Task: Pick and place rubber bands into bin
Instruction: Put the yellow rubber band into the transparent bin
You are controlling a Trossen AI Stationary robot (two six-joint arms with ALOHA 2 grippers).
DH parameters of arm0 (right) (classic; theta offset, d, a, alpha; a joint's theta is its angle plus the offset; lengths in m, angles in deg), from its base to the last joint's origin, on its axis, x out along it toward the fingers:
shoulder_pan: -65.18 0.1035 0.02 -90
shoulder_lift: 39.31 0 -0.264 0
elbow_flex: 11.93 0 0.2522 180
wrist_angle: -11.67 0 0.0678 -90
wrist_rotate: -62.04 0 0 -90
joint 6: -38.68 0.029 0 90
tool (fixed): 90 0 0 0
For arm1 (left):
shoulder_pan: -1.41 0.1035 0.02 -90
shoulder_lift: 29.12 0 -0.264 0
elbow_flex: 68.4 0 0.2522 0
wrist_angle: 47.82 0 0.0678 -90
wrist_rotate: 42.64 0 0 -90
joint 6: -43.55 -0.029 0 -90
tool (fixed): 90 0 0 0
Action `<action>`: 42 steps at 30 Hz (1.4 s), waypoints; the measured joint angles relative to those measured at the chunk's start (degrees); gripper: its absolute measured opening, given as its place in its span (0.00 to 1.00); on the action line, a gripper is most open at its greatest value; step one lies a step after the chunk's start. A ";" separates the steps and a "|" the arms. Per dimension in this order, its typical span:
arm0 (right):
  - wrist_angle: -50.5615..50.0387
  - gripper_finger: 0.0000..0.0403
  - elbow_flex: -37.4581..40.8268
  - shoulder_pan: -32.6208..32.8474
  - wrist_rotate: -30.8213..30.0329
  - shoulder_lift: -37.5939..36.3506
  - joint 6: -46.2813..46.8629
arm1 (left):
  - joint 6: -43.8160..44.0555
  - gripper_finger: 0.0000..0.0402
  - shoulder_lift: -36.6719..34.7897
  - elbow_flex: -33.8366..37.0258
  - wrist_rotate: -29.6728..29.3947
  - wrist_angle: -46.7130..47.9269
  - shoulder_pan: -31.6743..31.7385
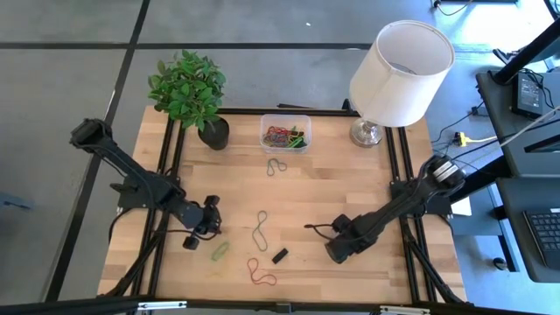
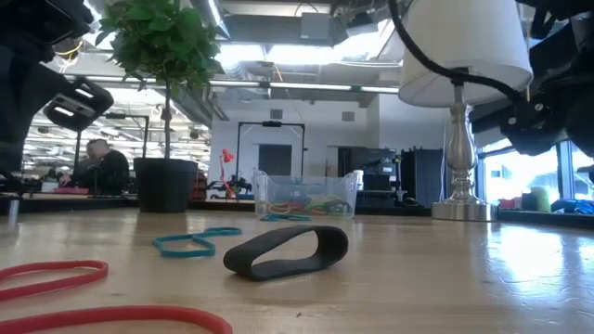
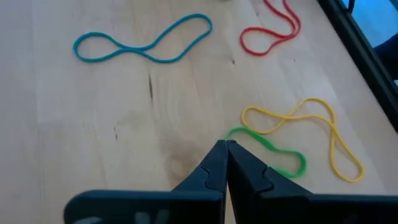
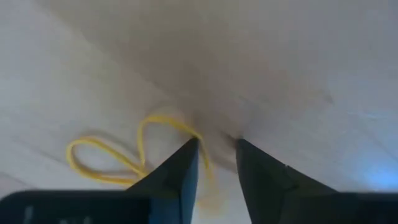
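The small clear plastic rectangular bin [image 1: 285, 131] sits at the far edge of the wooden table [image 1: 350, 192], between a black plant pot [image 1: 214, 134] and a white-shaded lamp [image 1: 398, 74], well away from both claws; a heap of coloured rubber bands [image 1: 287, 136] already lies inside it. More thin elastic loops lie loose on the wood. A green rubber band [image 3: 273, 155] and a yellow rubber band [image 3: 311, 134] overlap right at the tips of the left gripper [image 3: 225, 147], whose fingers are pressed together with an end of the green loop at their tips. Ahead of that claw lie a blue figure-eight rubber band [image 3: 143, 45] and a red rubber band [image 3: 273, 31]; a black rubber band [image 1: 280, 255] lies between the two claws. The right gripper [image 4: 216, 149] is low over the table, fingers narrowly parted, with another yellow rubber loop [image 4: 124, 155] just beside one finger and running under it.
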 joint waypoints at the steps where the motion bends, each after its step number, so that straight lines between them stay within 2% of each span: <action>1: 0.88 0.28 -0.14 0.00 0.08 0.39 -0.70 | 0.00 0.00 0.00 0.00 0.00 -0.09 0.11; 6: 2.12 0.20 -0.13 -0.02 0.24 1.61 -2.39 | 0.16 0.00 0.00 0.00 0.00 -0.04 0.01; 11: 2.76 0.03 -0.67 -0.16 0.01 1.77 -2.72 | 0.97 0.00 0.00 0.00 0.00 -0.06 0.01; 14: 0.68 0.02 -2.95 -0.62 -1.48 2.21 -4.88 | 0.98 0.00 0.00 0.00 -0.15 -0.08 0.02; 18: -1.67 0.01 -8.52 -3.08 -8.33 2.19 -11.22 | 0.98 0.00 0.02 0.00 -1.48 -0.59 0.01; 22: -3.82 0.00 -15.02 -7.45 -15.35 2.26 -21.77 | 0.98 0.00 0.04 0.00 -5.73 -3.03 0.67; 26: -5.36 0.00 -21.67 -14.33 -21.20 2.20 -37.97 | 0.98 0.00 0.04 0.00 -9.38 -6.28 3.04; 35: -3.40 0.00 -34.93 -33.29 -21.56 2.16 -75.01 | 1.20 0.00 0.04 0.00 -10.98 -8.63 10.62; 42: 2.86 0.00 -41.69 -45.91 -21.40 2.44 -90.03 | 1.16 0.00 0.04 0.00 -14.59 -10.29 14.50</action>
